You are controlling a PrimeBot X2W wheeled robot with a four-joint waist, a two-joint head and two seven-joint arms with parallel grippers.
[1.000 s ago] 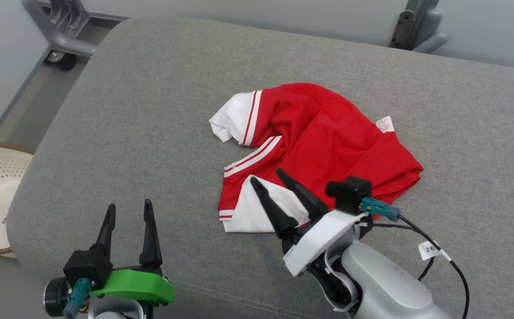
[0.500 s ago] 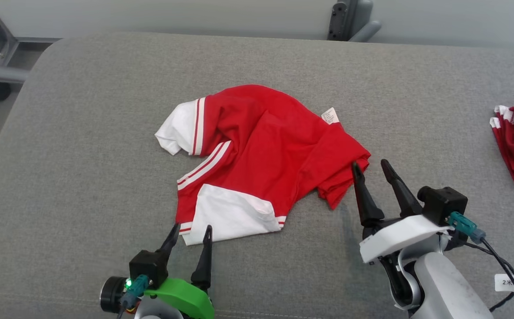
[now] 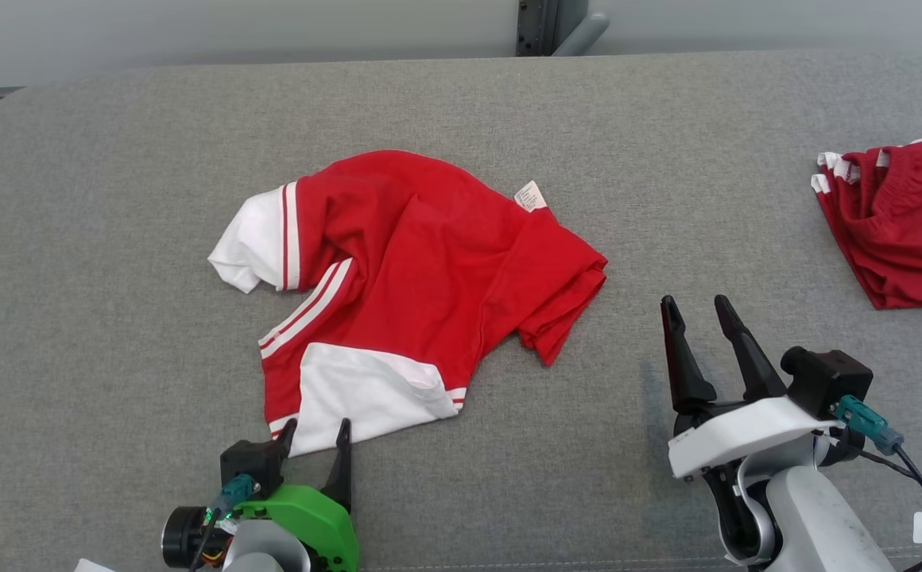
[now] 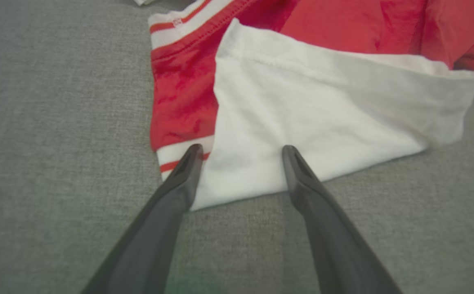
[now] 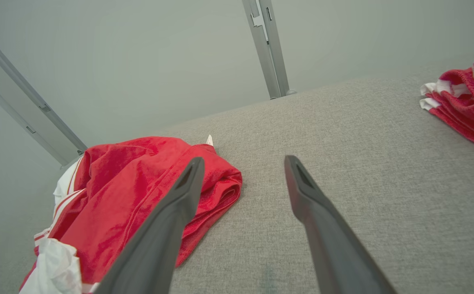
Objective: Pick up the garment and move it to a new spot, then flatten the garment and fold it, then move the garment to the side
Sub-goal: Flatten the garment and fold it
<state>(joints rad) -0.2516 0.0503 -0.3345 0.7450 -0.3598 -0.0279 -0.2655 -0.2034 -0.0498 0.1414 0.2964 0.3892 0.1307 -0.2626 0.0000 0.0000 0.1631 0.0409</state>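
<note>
Up close, left tool (image 4: 241,149) over garment (image 4: 323,102)

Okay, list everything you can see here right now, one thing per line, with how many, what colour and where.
garment: one, red with white panels and stripes, crumpled mid-cushion
care label: one, white, at the garment's far edge
second garment pile: one, red with white trim, at the cushion's right end
cushion: one, grey fabric, under everything
frame post: one, grey metal, behind the cushion's far edge
cable: one, black with a white tag, beside the right arm
left gripper: one, dark fingers on a green mount, open, tips at the garment's near white corner
right gripper: one, dark fingers on a white mount, open, over bare cushion right of the garment
</note>
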